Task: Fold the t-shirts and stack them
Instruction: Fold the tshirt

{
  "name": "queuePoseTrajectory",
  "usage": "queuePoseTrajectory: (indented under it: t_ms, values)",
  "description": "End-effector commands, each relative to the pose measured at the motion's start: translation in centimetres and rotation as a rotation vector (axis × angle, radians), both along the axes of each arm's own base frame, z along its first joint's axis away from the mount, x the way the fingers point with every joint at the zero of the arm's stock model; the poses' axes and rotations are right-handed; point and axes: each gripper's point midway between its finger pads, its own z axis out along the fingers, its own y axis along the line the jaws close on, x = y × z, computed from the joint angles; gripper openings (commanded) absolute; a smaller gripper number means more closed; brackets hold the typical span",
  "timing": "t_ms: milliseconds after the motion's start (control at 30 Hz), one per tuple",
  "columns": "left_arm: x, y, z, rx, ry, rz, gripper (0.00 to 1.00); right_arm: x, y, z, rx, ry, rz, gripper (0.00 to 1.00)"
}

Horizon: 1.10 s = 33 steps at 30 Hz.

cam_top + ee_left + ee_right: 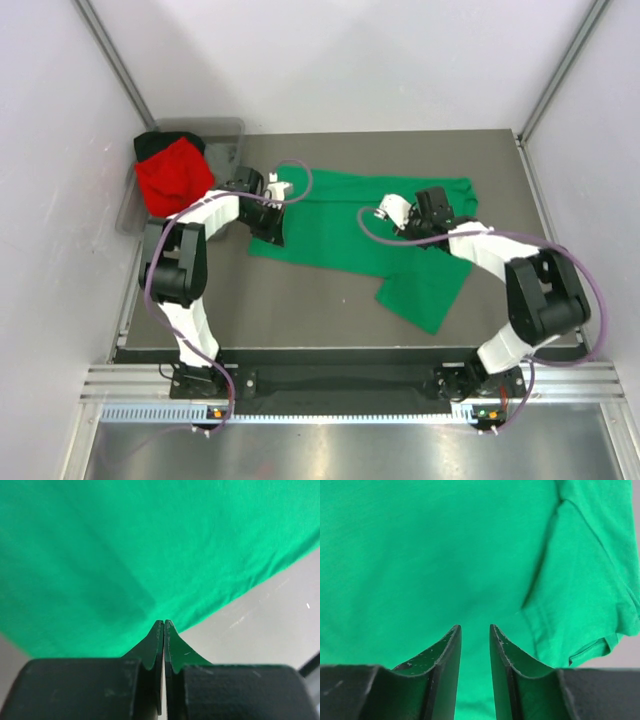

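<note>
The bright green t-shirt [335,225] lies spread across the middle of the table, with one part [425,292] reaching toward the near right. My left gripper [270,226] is at its left edge. In the left wrist view its fingertips [164,623] are pressed together at the hem of the green cloth [125,555], with no cloth showing between them. My right gripper [408,225] hovers over the shirt's right half, open a narrow gap [475,627] above the green cloth [420,555] beside a sleeve [592,605]. The red t-shirt [172,178] and the black t-shirt [158,143] lie bunched in the bin.
The grey plastic bin [228,135] stands at the back left corner, partly off the mat. Bare dark table [300,305] shows in front of the shirt. White walls close in the sides and back.
</note>
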Motion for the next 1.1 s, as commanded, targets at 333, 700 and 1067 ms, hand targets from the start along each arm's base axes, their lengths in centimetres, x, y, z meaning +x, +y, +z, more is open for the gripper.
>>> queuePoseTrajectory:
  t_ms: [333,700,1067]
  values:
    - [-2.0,-1.1,-4.0,-0.067,0.091,-0.07,0.0,10.1,-3.7,1.1,0.063,-0.087,-0.284,0.27]
    - [-1.8,-0.5,-4.9,-0.028,0.09,-0.051,0.0,9.5,-3.7,2.2,0.132,-0.112,-0.29,0.29]
    - [-1.9,-0.4,-4.9,-0.021,0.096,-0.041,0.0,8.7,-3.5,0.5,0.13,-0.049,-0.282,0.33]
